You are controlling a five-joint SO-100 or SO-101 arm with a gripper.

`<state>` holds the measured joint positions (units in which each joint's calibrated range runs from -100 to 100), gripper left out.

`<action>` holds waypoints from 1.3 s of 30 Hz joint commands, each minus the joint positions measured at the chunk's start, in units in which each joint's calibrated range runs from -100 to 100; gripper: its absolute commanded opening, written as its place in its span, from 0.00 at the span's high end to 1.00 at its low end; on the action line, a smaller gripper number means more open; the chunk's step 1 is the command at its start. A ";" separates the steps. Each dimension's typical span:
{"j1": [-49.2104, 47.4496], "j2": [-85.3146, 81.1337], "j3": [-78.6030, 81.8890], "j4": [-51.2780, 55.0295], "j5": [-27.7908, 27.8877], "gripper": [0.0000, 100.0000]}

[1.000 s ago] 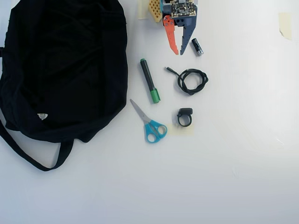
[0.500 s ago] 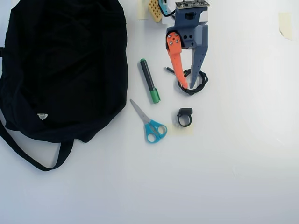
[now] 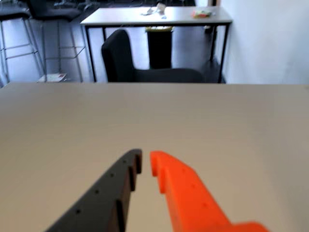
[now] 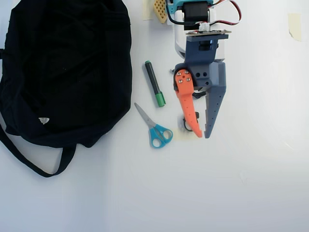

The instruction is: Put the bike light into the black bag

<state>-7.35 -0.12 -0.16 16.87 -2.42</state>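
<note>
The black bag [image 4: 63,67] lies at the left of the overhead view, its strap [image 4: 34,164] trailing toward the bottom and a small white label [image 4: 44,120] near its lower edge. The bike light [image 4: 185,124] is mostly hidden under my gripper; only a small black bit with a loop shows left of the orange finger [image 4: 187,104]. My gripper [image 4: 203,136] hangs over it, jaws nearly together and holding nothing. In the wrist view the gripper [image 3: 146,160] points out over bare table, and neither bag nor light shows.
A black marker with a green cap [image 4: 154,83] and blue-handled scissors [image 4: 155,129] lie between the bag and the gripper. A yellow perforated piece [image 4: 160,9] sits by the arm's base. In the wrist view, a black chair [image 3: 120,60] and another table [image 3: 159,17] stand beyond the table's far edge.
</note>
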 commanded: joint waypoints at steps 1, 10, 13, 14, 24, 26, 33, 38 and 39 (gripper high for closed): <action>2.26 0.29 -3.89 -1.03 0.22 0.97; 2.79 -0.79 -2.36 -0.85 -0.20 0.98; 2.79 -0.87 -1.19 -0.77 0.16 0.98; 2.79 -0.87 -0.83 -0.77 0.22 0.98; 3.23 -0.87 4.02 -0.85 0.27 0.98; 2.41 -0.87 4.74 -0.85 0.27 0.98; 2.04 -1.04 4.74 -0.85 0.32 0.98; 1.96 -1.04 4.92 -0.68 0.32 0.98; 1.89 -1.04 4.92 -0.16 0.32 0.98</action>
<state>-4.70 0.71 5.35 16.87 -2.32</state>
